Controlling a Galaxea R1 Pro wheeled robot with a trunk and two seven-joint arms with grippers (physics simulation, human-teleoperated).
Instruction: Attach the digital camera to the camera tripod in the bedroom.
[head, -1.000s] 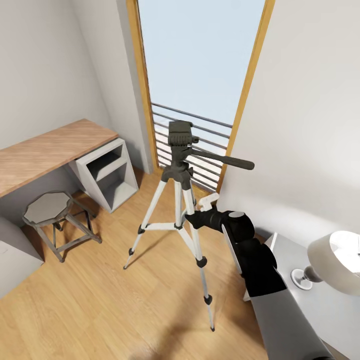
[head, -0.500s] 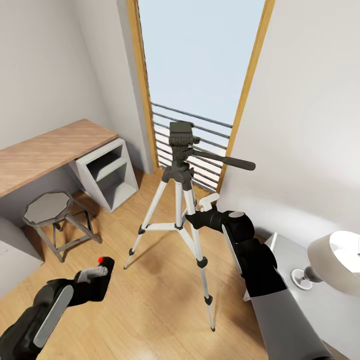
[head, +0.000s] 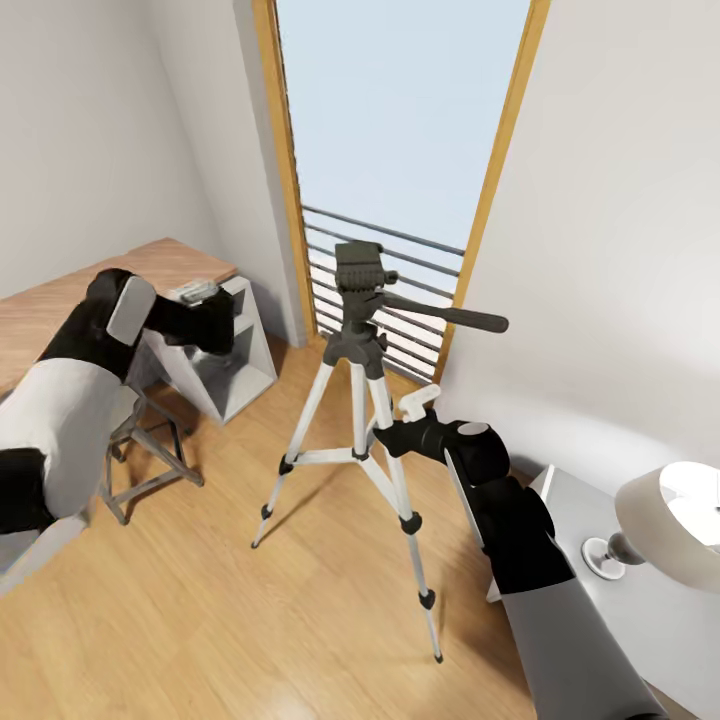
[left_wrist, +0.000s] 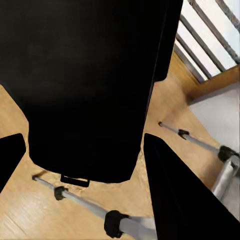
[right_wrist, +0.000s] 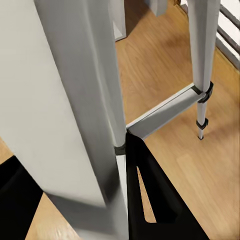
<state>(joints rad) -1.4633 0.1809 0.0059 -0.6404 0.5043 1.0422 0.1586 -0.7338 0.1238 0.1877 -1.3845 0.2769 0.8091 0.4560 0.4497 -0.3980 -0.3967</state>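
Light wood flooring (head: 200, 620) runs from the bottom of the frame to a tall wood-framed window (head: 400, 110) at top centre, grey walls on either side. Nearest, at lower right, a lamp (head: 670, 520) sits on a grey surface (head: 640, 610).

Just above it, the right gripper (head: 385, 432) reaches in at the camera tripod (head: 362, 400), its tip at one silver leg; in the right wrist view that leg (right_wrist: 85, 100) runs close past a dark finger (right_wrist: 150, 195). The gripper seems pressed around the leg, steadying the stand, though I cannot tell for certain.

At centre left, the left gripper (head: 205, 310) is raised in front of the wood-topped surface (head: 60, 310) and carries a black boxy thing, the digital camera (head: 213, 322). In the left wrist view the camera (left_wrist: 85, 85) sits between two dark fingers (left_wrist: 180, 195), so the gripper is pinching it.

The step in hand looks like carrying the camera to the tripod head (head: 358, 268), still well apart toward the frame's centre. The next move likely calls for swinging right and lowering the camera squarely onto the head plate.

A stool (head: 150, 450) is largely hidden behind the left arm. The camera's red button cannot be made out.
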